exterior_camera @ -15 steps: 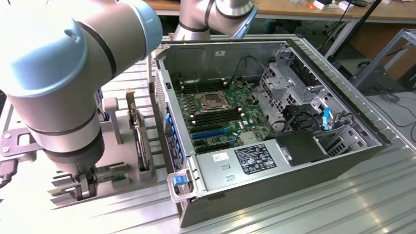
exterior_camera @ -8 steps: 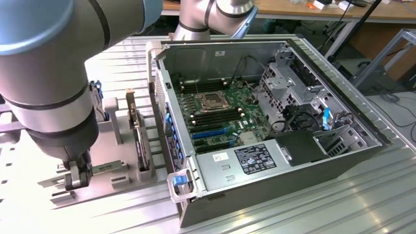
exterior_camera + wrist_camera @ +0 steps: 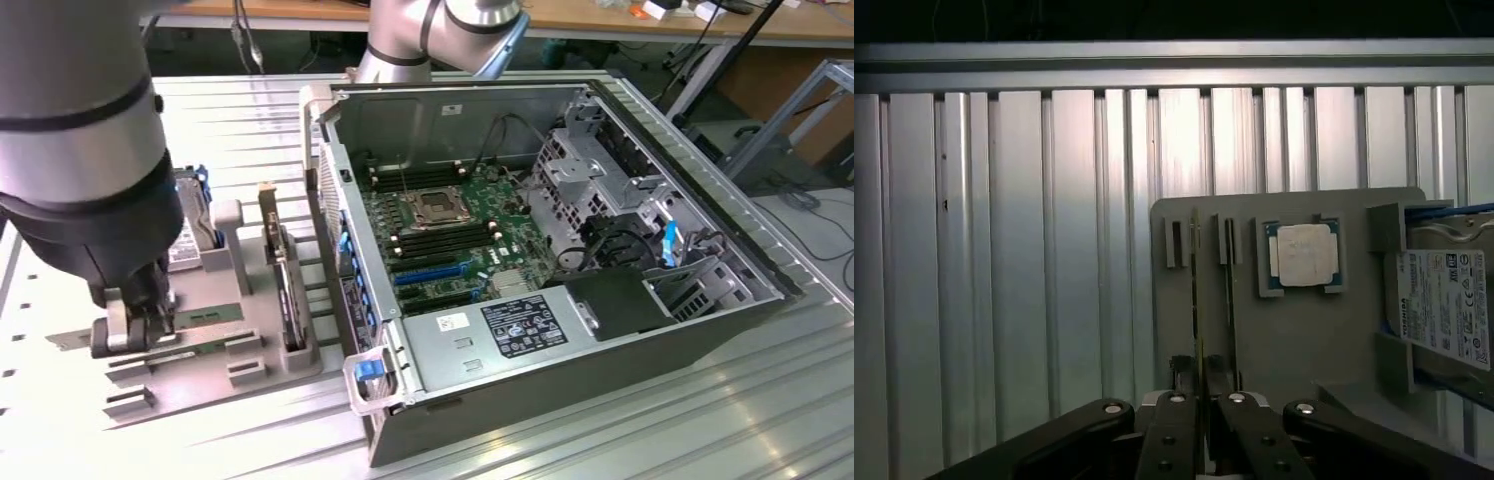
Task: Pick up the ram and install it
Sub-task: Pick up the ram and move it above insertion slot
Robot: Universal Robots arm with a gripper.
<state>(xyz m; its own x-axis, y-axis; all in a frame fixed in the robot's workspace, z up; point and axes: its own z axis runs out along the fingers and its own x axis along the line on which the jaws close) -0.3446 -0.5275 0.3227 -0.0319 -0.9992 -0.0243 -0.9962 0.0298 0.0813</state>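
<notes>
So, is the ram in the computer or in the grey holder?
In neither: the ram is in the air above the holder, claw shut on it.

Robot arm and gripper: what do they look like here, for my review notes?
The robot arm is a thick silver-grey tube ringed by a thin black band, ending in a bulky black wrist section. Farther back, another silver link carries a bluish-grey joint cap. The black gripper has angular linkage bars studded with bright silver pivot pins.
</notes>
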